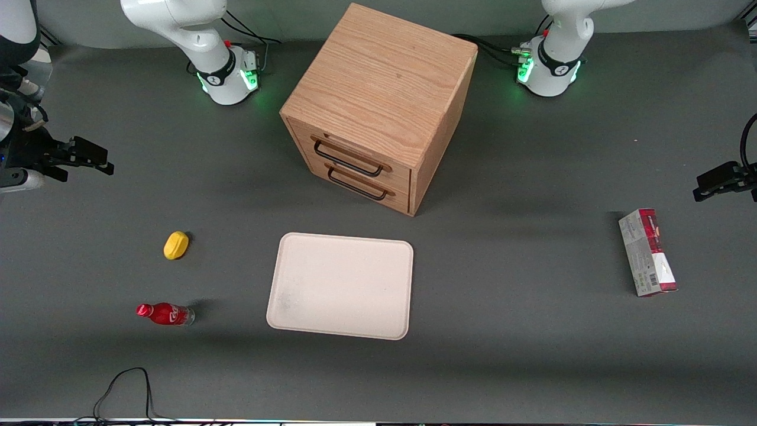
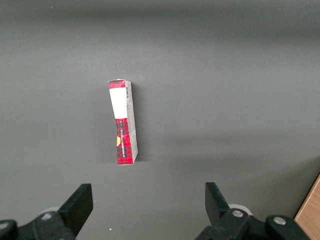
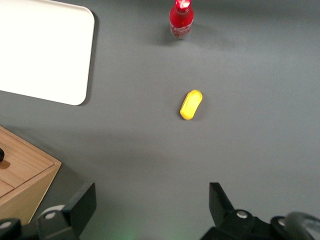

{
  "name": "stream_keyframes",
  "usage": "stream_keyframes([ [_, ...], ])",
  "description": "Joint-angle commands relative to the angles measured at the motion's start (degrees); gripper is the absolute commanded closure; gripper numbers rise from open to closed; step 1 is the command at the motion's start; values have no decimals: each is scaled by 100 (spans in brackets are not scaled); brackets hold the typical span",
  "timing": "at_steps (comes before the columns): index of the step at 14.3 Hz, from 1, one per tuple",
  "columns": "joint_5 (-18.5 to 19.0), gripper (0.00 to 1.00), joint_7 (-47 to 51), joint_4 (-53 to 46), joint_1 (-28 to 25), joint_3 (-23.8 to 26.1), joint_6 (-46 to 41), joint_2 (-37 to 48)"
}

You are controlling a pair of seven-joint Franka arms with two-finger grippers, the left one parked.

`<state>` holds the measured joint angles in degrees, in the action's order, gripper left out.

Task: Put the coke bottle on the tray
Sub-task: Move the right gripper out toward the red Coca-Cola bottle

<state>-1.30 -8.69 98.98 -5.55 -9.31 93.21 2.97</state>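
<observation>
The coke bottle [image 1: 165, 313] is small and red with a red cap and clear base. It stands upright on the grey table, beside the tray and toward the working arm's end; it also shows in the right wrist view [image 3: 180, 20]. The cream-white tray [image 1: 340, 286] lies flat in front of the wooden cabinet, nearer the front camera, and shows in the right wrist view [image 3: 42, 52]. My right gripper [image 1: 89, 158] hangs high at the working arm's end of the table, open and empty [image 3: 152, 207], well apart from the bottle.
A yellow lemon-shaped object [image 1: 175, 245] lies between the gripper and the bottle [image 3: 191, 104]. A wooden drawer cabinet [image 1: 378, 106] stands mid-table. A red-and-grey carton [image 1: 647, 252] lies toward the parked arm's end. A black cable [image 1: 127, 387] loops at the table's near edge.
</observation>
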Motion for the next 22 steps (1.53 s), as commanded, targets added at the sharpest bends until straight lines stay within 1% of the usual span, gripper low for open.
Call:
stream_keyframes([
  [1,-81,0,-89,-362,-51,-27,-189,-227],
  [6,-99,0,-71,-370,-69,0,-242,-227],
  [13,-90,0,-36,-581,-42,-9,-260,-490],
  [15,-90,0,-36,-966,-51,-9,-373,-735],
  [17,-116,0,-27,-1554,-51,-1,-662,-1182],
  [20,-335,0,-1,-2801,-16,-9,-1189,-2034],
  [22,-371,0,-1,-3715,19,-27,-1402,-2676],
])
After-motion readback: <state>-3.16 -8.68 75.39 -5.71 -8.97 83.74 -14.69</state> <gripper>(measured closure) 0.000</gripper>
